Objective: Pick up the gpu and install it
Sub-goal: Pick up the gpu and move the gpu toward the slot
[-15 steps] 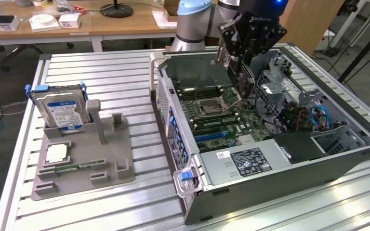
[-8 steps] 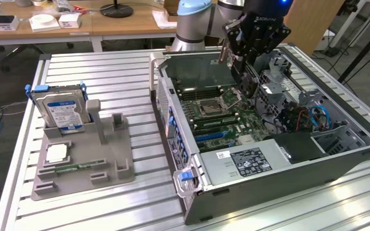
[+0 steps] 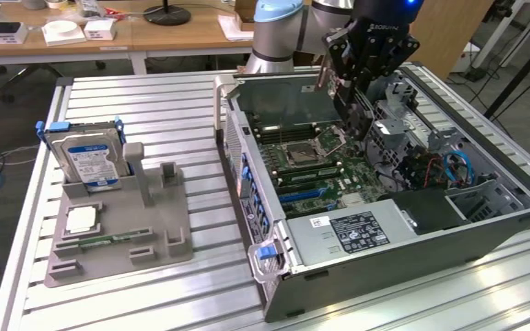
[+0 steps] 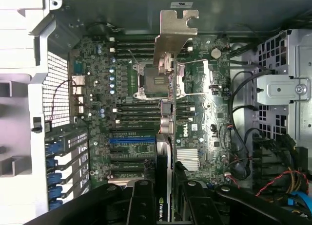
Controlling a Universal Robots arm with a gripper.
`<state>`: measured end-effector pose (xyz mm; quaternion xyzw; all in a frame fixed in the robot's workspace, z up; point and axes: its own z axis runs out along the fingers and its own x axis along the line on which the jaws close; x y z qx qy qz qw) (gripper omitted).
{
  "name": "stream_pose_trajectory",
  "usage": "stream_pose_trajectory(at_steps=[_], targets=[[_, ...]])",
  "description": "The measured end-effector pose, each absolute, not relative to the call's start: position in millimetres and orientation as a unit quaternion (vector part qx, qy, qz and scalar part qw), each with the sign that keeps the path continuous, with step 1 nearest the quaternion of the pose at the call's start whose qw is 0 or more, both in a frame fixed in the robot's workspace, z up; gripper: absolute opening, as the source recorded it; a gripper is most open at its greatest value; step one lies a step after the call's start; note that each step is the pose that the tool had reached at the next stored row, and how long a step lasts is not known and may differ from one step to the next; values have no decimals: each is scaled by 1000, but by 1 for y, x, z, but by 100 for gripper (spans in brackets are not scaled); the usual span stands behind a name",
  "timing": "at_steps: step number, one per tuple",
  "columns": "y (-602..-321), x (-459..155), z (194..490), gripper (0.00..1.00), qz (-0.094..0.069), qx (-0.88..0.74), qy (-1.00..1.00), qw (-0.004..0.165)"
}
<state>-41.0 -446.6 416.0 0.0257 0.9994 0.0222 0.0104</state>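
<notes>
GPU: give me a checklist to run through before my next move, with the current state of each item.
1. gpu clamped in the gripper: ok.
2. Card over the motherboard, inside the open case: ok.
3. Card seated in a slot: not ok, it hangs above the board.
4. Card lined up with the blue slot: cannot tell.
5. Hard drive apart from the case, standing in its gray holder: ok.

1. Exterior view sat high and looked obliquely down across the slatted table (image 3: 136,303) at the whole open computer case (image 3: 413,276).
2. Wrist view looked straight down into that case, close above the motherboard (image 4: 202,113).
3. Both took in the motherboard.
</notes>
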Motion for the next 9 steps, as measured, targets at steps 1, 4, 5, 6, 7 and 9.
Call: stream_pose_trajectory(at_steps=[1,4,5,6,7,9], targets=[[-447,-40,416,26,22,26,999,10],[-447,-36,416,26,22,26,999,10],[-447,-34,416,26,22,26,999,10],[-447,-33,416,26,22,26,999,10],[-447,-32,416,26,22,26,999,10],[-447,-30,416,26,22,26,999,10]])
